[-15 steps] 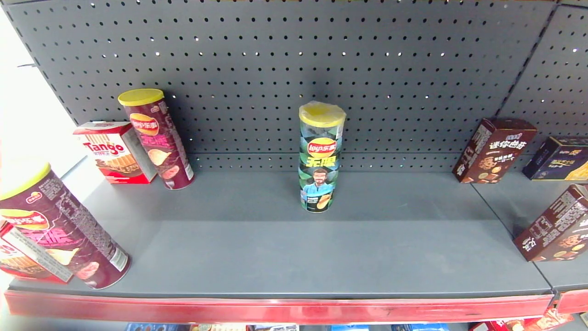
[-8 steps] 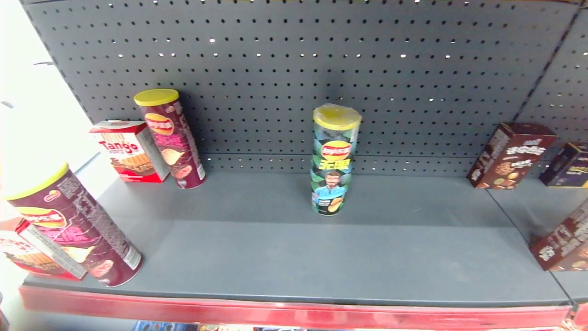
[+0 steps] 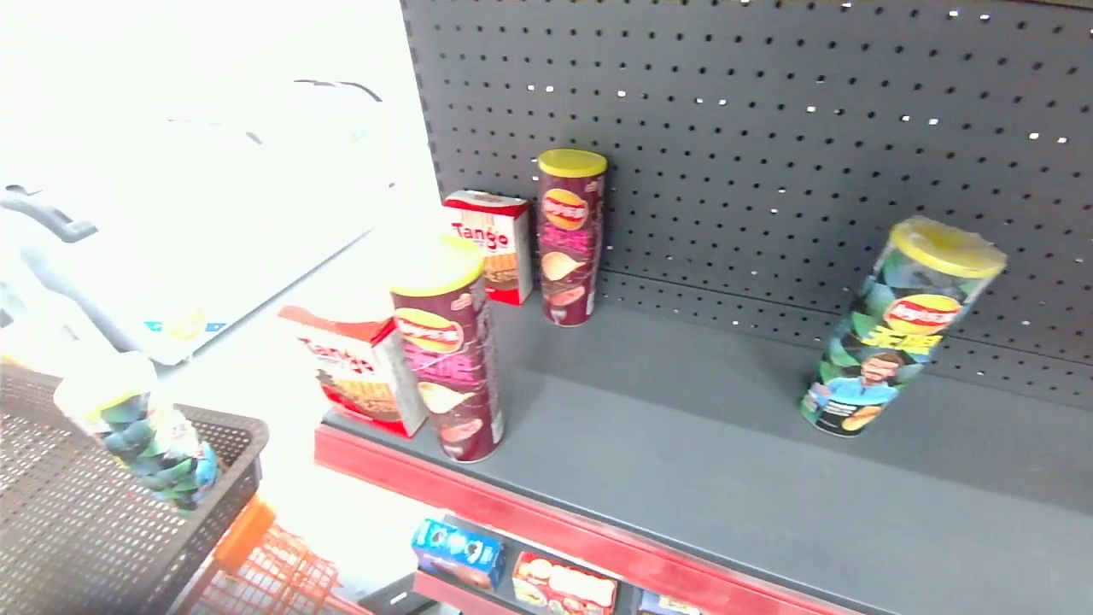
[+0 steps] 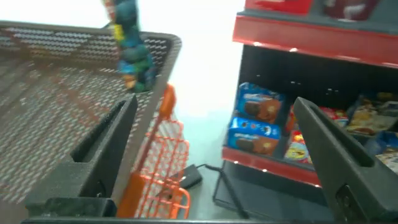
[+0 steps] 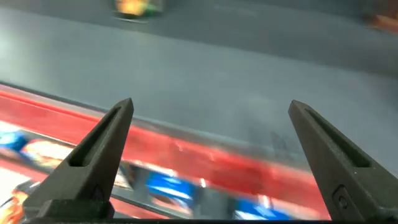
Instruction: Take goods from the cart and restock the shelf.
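Note:
A green-and-blue chips can [image 3: 901, 329] with a yellow lid stands on the grey shelf [image 3: 683, 461] by the pegboard. Another can of the same kind [image 3: 141, 427] stands in the dark mesh cart basket [image 3: 77, 521] at the lower left, seen also as the cart can [image 4: 132, 46] over the basket [image 4: 56, 112]. My left gripper [image 4: 214, 140] is open beside the basket, in front of the lower shelf. My right gripper [image 5: 211, 140] is open and empty over the shelf's red front edge [image 5: 205, 155], with the shelf can's base [image 5: 138, 7] far off.
Two maroon chips cans [image 3: 448, 346] [image 3: 569, 235] and two red-and-white wafer boxes [image 3: 363, 371] [image 3: 491, 243] stand at the shelf's left end. Snack packs [image 3: 457, 551] fill the lower shelf, blue packs [image 4: 258, 121] among them. The cart's orange frame [image 3: 273, 572] sits below the basket.
The head view has swung to the left, bringing the cart basket and its can into sight and shifting the shelf goods to the right. The goods themselves have not moved.

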Controlling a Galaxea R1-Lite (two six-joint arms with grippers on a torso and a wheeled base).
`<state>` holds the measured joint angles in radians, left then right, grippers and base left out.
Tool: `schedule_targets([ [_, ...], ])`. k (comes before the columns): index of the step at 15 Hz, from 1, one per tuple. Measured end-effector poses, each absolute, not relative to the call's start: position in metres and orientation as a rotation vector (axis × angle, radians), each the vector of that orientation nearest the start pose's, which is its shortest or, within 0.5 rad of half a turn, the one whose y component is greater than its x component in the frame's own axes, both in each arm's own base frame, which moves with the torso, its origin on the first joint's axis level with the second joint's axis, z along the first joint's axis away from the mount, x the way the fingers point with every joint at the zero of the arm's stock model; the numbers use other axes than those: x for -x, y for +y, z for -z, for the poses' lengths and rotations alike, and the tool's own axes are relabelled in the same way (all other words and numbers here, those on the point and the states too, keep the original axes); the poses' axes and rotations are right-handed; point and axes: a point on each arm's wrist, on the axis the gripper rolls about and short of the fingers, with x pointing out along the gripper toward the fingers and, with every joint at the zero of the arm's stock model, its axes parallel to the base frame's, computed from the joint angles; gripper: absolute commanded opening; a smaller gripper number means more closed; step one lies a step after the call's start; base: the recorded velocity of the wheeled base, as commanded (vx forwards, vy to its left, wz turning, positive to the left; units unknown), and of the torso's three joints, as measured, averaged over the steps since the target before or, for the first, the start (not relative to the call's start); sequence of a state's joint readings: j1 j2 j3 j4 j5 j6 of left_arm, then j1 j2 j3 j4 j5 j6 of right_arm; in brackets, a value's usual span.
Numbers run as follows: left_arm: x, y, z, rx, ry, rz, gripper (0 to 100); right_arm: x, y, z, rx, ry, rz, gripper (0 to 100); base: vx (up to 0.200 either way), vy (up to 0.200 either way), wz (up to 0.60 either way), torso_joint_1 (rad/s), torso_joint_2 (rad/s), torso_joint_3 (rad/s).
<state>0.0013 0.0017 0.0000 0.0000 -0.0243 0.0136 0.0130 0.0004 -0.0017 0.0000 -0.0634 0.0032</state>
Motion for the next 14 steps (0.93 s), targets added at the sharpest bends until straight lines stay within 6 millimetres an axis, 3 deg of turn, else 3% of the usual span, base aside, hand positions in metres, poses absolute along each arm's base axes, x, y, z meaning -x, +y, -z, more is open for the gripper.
schedule_targets([
  [9, 0.023, -0.001, -0.076, -0.020, 0.001, 0.031, 100, 0.023, -0.002, -0.076, -0.003, -0.001, 0.051, 100, 0.000, 0.000, 0.00, 0.000, 0.00, 0.000],
  [14, 0.028, -0.001, -0.126, -0.023, -0.015, 0.053, 100, 0.023, -0.002, -0.076, -0.003, -0.001, 0.051, 100, 0.000, 0.000, 0.00, 0.000, 0.00, 0.000],
])
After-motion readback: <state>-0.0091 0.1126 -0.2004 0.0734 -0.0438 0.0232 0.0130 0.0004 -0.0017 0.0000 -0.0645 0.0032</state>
